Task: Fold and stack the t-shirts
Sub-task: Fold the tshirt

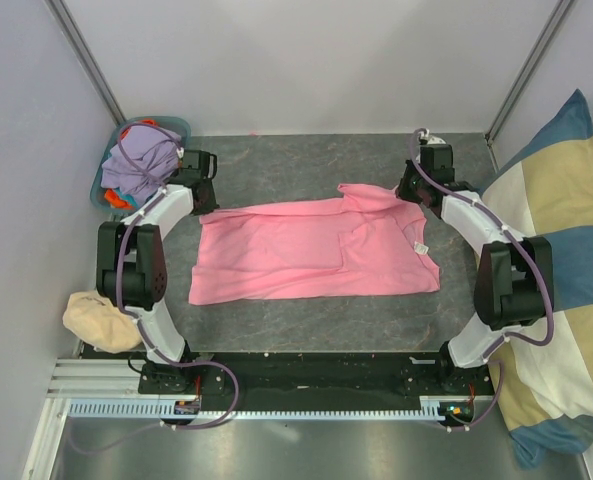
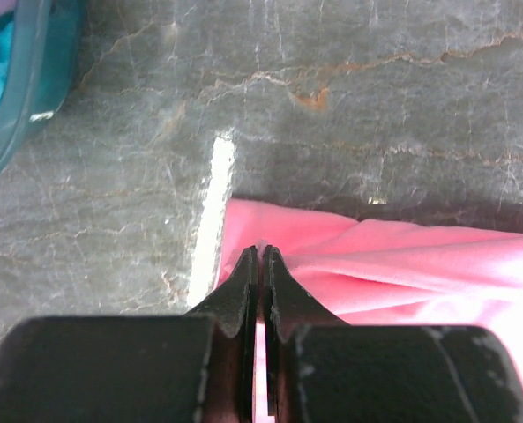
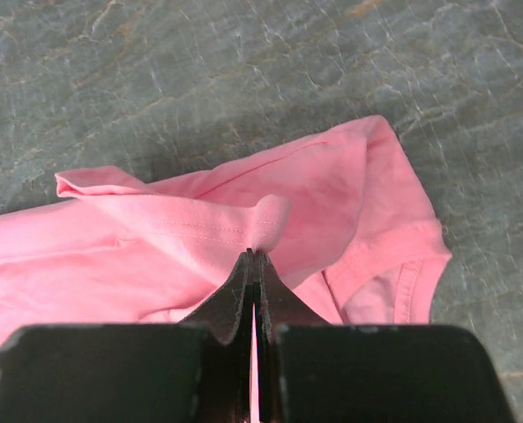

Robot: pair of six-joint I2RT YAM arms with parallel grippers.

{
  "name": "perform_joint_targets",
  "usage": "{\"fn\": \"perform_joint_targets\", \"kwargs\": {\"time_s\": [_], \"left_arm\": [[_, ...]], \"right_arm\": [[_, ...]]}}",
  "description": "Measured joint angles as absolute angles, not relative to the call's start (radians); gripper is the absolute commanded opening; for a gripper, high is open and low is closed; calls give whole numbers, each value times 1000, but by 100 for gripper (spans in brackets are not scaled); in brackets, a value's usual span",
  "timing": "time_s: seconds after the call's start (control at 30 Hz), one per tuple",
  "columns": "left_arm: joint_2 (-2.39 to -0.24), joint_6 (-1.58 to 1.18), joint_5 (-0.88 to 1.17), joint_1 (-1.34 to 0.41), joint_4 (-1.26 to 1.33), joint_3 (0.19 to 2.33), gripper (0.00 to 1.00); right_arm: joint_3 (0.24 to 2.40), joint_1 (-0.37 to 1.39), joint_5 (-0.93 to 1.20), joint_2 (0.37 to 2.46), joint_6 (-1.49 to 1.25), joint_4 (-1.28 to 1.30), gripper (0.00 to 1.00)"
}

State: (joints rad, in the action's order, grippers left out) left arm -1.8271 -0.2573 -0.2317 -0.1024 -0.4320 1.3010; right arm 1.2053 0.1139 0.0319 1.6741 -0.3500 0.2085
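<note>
— Well, from above first: where is the shirt?

— The pink t-shirt (image 1: 316,250) lies spread across the middle of the table (image 1: 306,325). The left gripper (image 1: 204,195) sits at its far-left corner and the right gripper (image 1: 408,190) at the bunched far-right end. Taking both ends of one edge reads to me as the set-up for carrying that edge over in a fold. The lavender tee (image 1: 141,155) is heaped in the teal basket (image 1: 181,127), unfolded.

— Can you judge the jaws from up there?

— No, the arms hide them. The left wrist view settles it: the jaws are pressed together at the shirt's very corner, with pink showing in the slit between them, so a thin pinch of cloth. The basket wall also shows beside it.

— And the right wrist?

— Closed too, with a small nub of pink fabric squeezed up above the tips — a clearer grip. Only this view shows the sleeve (image 3: 393,256) folded under and the hem stitching, which look like a mere lump from overhead.
</note>
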Motion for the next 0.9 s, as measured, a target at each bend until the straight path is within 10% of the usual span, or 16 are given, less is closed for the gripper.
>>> {"fn": "perform_joint_targets", "kwargs": {"time_s": [0.9], "left_arm": [[-1734,-258,-233,-102,-434,1216,2]], "right_arm": [[1061,113,-190,1441,-389,324,0]]}}
